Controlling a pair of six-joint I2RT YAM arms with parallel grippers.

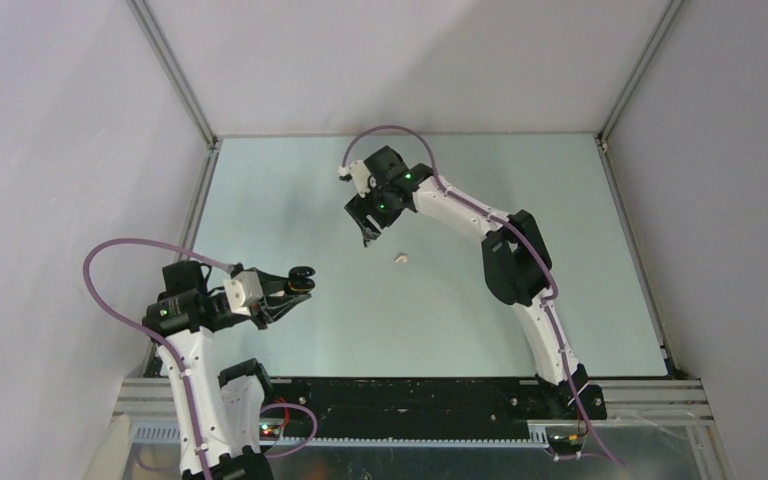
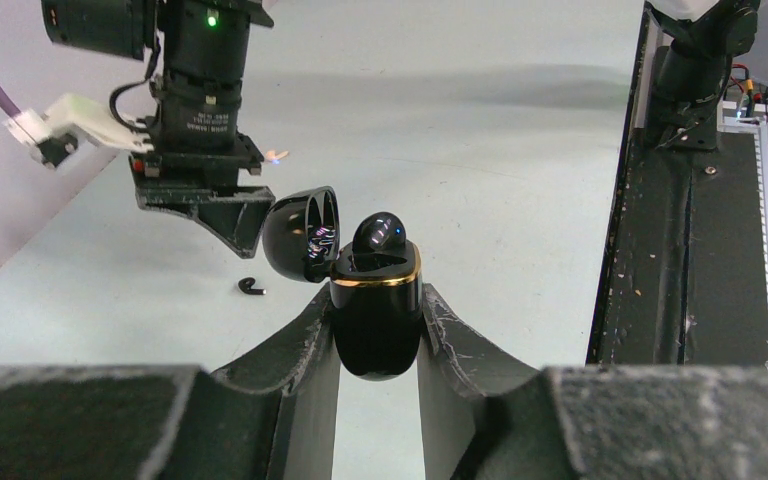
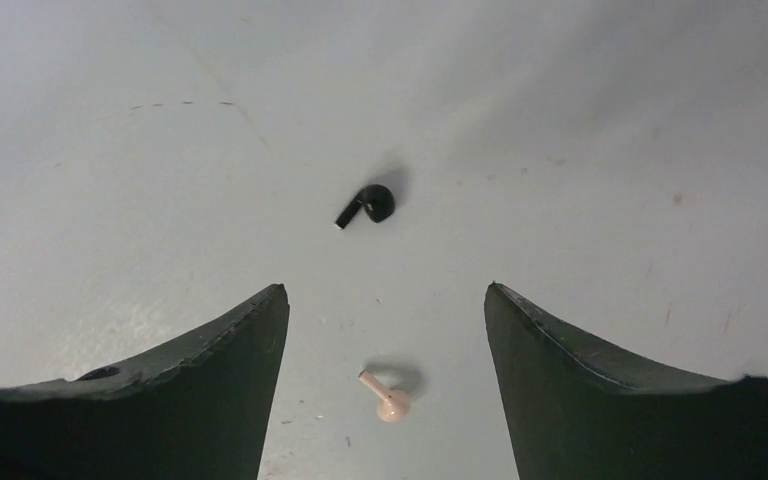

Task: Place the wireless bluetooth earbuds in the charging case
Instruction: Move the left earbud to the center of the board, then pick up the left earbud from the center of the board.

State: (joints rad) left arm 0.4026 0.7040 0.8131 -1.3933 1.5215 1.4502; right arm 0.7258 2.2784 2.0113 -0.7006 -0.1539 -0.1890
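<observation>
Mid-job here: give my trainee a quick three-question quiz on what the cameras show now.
1. True or false: the left gripper is shut on the glossy black gold-rimmed charging case, lid open.
2. How many loose earbuds lie on the grey table under the open right gripper?
3. What sits in the case? A) a shiny black earbud B) a beige earbud C) nothing
Key: 1 true. 2 two: a small black stemmed earbud and a pale beige earbud. 3 A.
</observation>
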